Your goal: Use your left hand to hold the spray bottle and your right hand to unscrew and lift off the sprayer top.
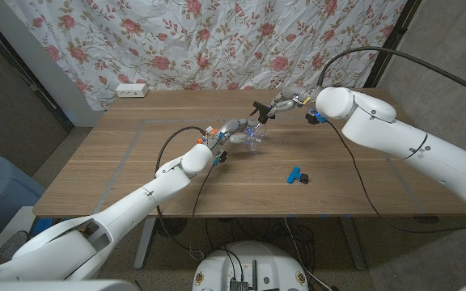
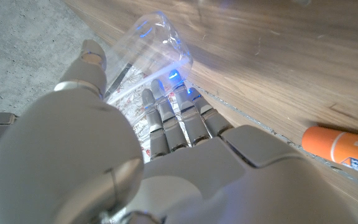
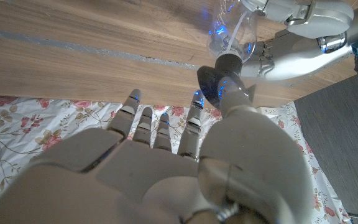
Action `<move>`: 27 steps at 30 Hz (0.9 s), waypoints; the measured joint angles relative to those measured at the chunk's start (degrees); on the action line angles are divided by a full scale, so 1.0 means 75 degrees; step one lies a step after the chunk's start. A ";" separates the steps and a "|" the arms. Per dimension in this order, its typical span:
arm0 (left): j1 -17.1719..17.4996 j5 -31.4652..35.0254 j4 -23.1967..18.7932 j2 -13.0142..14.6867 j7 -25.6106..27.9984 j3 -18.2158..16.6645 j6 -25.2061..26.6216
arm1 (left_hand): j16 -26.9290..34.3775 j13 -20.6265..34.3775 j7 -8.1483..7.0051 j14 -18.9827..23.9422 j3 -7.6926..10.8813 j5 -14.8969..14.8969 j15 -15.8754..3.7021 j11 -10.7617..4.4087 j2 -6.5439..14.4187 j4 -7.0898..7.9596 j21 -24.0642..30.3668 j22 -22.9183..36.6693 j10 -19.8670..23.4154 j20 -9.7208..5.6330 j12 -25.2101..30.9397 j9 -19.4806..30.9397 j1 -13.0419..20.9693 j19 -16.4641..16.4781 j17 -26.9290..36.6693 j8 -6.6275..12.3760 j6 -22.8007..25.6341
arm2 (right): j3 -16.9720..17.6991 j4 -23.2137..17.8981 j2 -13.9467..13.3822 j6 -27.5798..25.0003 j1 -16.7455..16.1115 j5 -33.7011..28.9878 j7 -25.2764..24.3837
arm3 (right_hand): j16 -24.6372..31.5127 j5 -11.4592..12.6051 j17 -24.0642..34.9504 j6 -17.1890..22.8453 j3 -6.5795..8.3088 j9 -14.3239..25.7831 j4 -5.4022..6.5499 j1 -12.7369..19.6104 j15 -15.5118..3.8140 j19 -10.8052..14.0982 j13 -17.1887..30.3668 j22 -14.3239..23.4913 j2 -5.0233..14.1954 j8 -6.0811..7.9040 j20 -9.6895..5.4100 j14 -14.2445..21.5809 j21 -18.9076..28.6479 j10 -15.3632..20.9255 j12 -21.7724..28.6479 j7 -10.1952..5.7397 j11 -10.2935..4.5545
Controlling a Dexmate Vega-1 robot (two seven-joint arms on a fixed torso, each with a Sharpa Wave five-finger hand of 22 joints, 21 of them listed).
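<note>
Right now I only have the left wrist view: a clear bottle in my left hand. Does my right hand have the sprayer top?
Observer: Yes. In the head view the right hand pinches the black sprayer top, at the mouth of the bottle that the left hand holds.
Operator: Is it fully clear of the bottle?
Observer: In the right wrist view a thin tube runs from the top into the bottle. Its end is not out.
Operator: Anything on the table under my right arm?
Observer: A small blue object lies there, apart from both hands.
</note>
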 measured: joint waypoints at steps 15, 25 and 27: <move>-0.0005 -0.0026 0.0031 -0.0022 -0.0028 0.0023 -0.0022 | -0.0028 0.0003 0.0000 0.0010 0.0000 -0.0016 -0.0010 -0.0001 0.0000 0.0000 0.0000 0.0000 -0.0001 0.0000 -0.0042 -0.0024 0.0000 0.0000 0.0001 0.0000 0.0000 | 0.0196 0.0079 0.0046 0.0182 -0.0224 0.0286 -0.0527 | 0.0176 0.0004 0.0058 0.1059 0.0265 0.0169 0.0053 0.1088 -0.0396 0.0175 0.0000 0.0001 -0.0045 0.0535 -0.0195 0.0298 0.0030 0.0454 0.0090 -0.0803 -0.0535; 0.0013 -0.0031 0.0031 -0.0027 -0.0032 0.0028 -0.0060 | -0.0059 0.0003 0.0000 0.0010 0.0000 0.0011 -0.0010 -0.0001 0.0000 0.0000 0.0000 0.0000 -0.0001 0.0000 -0.0067 -0.0030 0.0000 0.0000 0.0001 0.0000 0.0000 | 0.0410 0.0064 0.0097 0.0363 -0.0518 0.0495 -0.1051 | 0.0293 0.0004 0.0128 0.1511 0.0274 0.0199 0.0063 0.1432 -0.0609 0.0312 0.0000 0.0021 -0.0109 0.0683 -0.0219 0.0456 0.0031 0.0642 0.0150 -0.0824 -0.0722; 0.0020 -0.0033 0.0031 -0.0028 -0.0033 0.0029 -0.0068 | -0.0059 0.0003 0.0000 0.0010 0.0000 0.0011 -0.0010 -0.0002 0.0000 0.0000 0.0000 0.0000 -0.0001 0.0000 -0.0067 -0.0029 0.0000 0.0000 0.0001 0.0000 0.0000 | 0.0467 0.0063 0.0115 0.0399 -0.0588 0.0526 -0.1117 | 0.0293 0.0004 0.0128 0.1510 0.0274 0.0184 0.0063 0.1430 -0.0609 0.0339 0.0000 0.0021 -0.0106 0.0683 -0.0191 0.0456 0.0031 0.0676 0.0150 -0.0824 -0.0755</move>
